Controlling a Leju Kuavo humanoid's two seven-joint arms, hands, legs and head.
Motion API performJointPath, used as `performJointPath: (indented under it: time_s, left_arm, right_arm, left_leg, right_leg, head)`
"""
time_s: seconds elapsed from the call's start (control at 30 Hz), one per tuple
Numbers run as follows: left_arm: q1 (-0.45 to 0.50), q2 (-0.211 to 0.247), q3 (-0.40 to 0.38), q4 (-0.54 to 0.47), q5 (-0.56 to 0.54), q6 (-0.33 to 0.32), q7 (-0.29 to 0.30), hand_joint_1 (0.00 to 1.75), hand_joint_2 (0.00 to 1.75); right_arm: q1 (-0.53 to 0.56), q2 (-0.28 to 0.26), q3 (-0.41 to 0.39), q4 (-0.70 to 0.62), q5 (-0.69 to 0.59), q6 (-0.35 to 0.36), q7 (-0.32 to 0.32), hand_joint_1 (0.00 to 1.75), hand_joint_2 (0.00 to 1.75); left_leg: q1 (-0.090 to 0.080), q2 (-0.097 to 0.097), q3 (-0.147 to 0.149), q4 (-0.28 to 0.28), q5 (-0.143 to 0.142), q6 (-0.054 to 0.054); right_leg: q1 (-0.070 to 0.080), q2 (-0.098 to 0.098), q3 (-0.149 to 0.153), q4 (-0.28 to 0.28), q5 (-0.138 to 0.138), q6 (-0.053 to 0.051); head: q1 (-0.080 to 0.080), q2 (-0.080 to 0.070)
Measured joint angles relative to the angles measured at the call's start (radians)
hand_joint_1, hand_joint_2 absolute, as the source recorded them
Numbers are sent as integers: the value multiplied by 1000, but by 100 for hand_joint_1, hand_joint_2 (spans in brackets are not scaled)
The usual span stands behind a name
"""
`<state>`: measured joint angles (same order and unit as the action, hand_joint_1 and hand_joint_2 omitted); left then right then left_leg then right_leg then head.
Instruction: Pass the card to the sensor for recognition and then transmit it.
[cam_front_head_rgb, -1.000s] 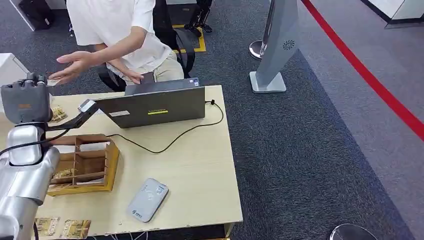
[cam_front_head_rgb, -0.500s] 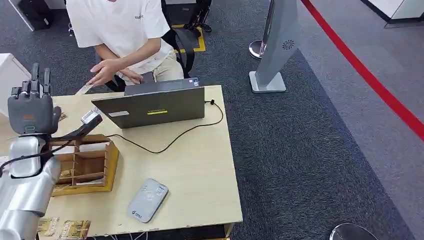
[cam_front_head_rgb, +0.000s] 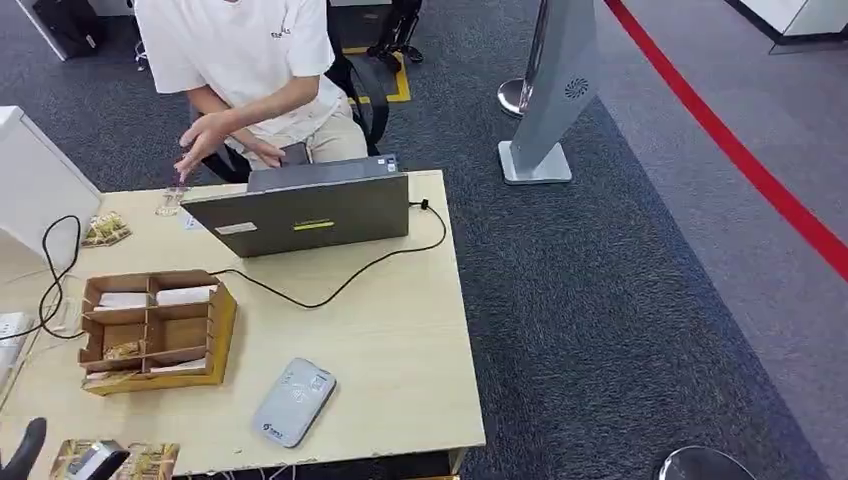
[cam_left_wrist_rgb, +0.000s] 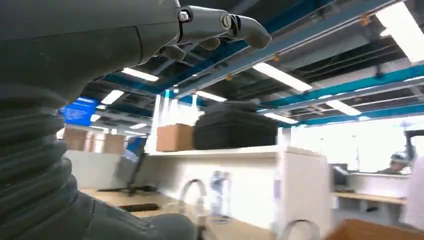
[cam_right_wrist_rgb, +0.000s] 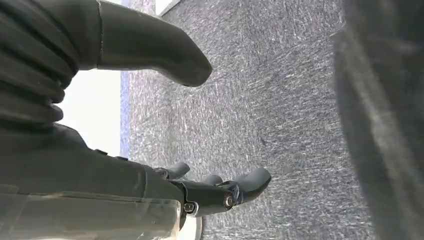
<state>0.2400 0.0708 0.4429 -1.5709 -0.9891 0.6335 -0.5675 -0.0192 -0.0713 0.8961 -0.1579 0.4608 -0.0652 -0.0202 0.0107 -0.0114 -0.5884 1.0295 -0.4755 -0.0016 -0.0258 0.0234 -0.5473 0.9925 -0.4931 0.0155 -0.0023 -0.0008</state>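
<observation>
- The left hand (cam_left_wrist_rgb: 150, 35) holds nothing, its fingers apart; a fingertip shows at the table's near-left corner.
- Cards (cam_front_head_rgb: 150, 458) lie just beside it; the sensor (cam_front_head_rgb: 295, 400) sits further right.
- The card looks delivered: the person's hand (cam_front_head_rgb: 205, 140) hovers far across by the laptop (cam_front_head_rgb: 300, 212).
- Right hand (cam_right_wrist_rgb: 210, 192) hangs empty, fingers loose.
- Next likely: withdraw the left hand out of view.
</observation>
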Motion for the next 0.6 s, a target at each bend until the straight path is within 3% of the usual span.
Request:
performJointPath:
  time_s: [0.07,0.23,0.33,0.43,0.6]
  left_arm:
    - [-8,-57,203,6,2,-63,-100,0,175]
    - [-56,-134,551,119,27,-85,-119,0,175]
    - [-119,-163,713,304,21,-141,-36,0,175]
    - [-171,-163,831,550,-19,-137,66,0,175]
    - [-239,-162,968,923,82,-265,256,0,175]
  right_arm:
    - [1,0,-8,1,0,-11,2,0,175]
    - [9,0,-23,2,-4,-24,1,0,175]
    - [8,2,-31,2,-8,-27,3,0,175]
    - [7,6,-35,2,-3,-21,17,0,175]
    - [0,9,-36,2,27,-7,35,0,175]
  left_leg:
    - [1,0,1,0,0,0]
    - [0,-1,2,0,0,0]
    - [0,-3,2,0,1,0]
    - [0,-3,3,0,1,0]
    - [-1,-5,3,0,1,1]
  right_leg:
    - [1,0,1,0,-1,-1]
    - [1,-2,2,0,0,-1]
    - [0,-4,4,0,0,-1]
    - [0,-4,4,0,0,-1]
    - [-1,-6,5,-1,0,-1]
  head:
    - [1,0]
    - [0,0]
    - [0,0]
    - [0,0]
    - [1,0]
